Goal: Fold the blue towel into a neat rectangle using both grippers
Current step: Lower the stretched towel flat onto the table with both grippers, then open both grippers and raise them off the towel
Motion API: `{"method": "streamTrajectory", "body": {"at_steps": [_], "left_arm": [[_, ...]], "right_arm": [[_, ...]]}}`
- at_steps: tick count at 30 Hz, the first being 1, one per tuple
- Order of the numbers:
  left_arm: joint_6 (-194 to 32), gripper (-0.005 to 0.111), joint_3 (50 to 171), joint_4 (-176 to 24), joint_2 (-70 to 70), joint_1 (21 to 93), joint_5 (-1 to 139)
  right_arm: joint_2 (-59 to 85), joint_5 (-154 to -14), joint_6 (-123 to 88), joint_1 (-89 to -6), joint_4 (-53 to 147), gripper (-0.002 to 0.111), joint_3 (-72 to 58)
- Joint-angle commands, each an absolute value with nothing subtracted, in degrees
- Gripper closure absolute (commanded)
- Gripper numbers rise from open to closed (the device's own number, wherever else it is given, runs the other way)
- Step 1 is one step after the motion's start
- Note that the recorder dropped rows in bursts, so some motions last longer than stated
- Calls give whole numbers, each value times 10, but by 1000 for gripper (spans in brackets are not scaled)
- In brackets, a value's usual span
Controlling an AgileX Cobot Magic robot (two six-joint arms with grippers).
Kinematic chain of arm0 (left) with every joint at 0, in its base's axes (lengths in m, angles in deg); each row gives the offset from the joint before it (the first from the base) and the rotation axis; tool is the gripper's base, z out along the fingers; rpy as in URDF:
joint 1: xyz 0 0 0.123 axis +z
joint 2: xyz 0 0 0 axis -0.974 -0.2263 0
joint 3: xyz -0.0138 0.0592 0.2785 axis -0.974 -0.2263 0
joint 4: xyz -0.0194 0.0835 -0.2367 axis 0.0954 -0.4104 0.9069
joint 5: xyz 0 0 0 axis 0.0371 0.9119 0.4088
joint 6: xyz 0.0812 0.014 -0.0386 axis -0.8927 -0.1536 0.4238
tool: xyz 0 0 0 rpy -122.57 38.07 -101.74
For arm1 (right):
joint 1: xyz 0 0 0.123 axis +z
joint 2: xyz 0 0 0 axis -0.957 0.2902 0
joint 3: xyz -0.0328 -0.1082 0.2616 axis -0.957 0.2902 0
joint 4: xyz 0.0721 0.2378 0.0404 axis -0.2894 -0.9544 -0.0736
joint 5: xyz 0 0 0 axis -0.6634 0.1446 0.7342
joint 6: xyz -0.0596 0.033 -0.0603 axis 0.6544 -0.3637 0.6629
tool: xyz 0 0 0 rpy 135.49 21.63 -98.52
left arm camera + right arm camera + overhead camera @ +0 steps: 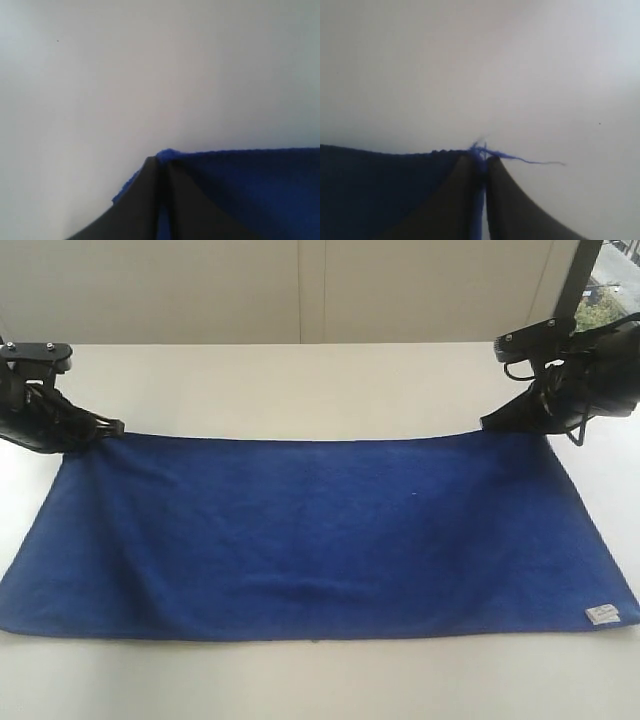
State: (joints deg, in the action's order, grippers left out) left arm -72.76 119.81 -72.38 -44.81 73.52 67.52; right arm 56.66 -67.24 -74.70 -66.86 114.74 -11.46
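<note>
Long rectangular blue towel (320, 530) of soft terry cloth lies spread flat on the white worktop (300, 380), with its small white label (603, 614) at the near right corner. Left arm (40, 405) reaches in low from the left side, angled downward. The left fingers (105, 427) are clenched on the far left corner. Right arm (570, 380) mirrors this pose. The right fingers (495, 423) pinch the far right corner, with a loose blue thread (535, 161) trailing beside them.

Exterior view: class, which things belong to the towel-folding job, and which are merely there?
Job: blue towel, left tool, right tool.
Merely there: white label on the towel, table, wall, window.
</note>
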Motion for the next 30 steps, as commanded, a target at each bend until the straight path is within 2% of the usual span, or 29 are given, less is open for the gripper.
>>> {"method": "streamTrajectory", "body": {"at_steps": [1,5,11,14,16,18,19,23,24,27,30], "left_arm": [[-725,73,1202,-717,-447,736,684],[-725,58,1202,-717,-447,736,684],[-739,54,1209,-717,-421,741,709],[-754,54,1209,-717,-388,746,735],[-761,55,1209,-717,-366,746,761],[-765,60,1209,-717,-345,746,796],[-765,68,1209,-717,-335,744,822],[-765,102,1209,-711,-333,742,875],[-769,107,1209,-703,-335,740,879],[-820,107,1222,-654,-362,721,886],[-832,107,1263,-634,-413,721,905]], "right_arm": [[567,-669,-750,-675,1153,77,-119],[567,-621,-750,-675,1153,68,-120],[551,-535,-755,-675,1137,68,-121],[528,-532,-749,-675,1098,71,-121],[509,-541,-704,-675,1052,80,-121],[492,-561,-597,-675,956,95,-121],[483,-562,-524,-675,884,105,-121],[473,-521,-386,-675,745,108,-139],[474,-516,-356,-675,724,108,-145],[510,-491,-247,-695,595,108,-194],[561,-461,-229,-714,568,108,-239]]}}
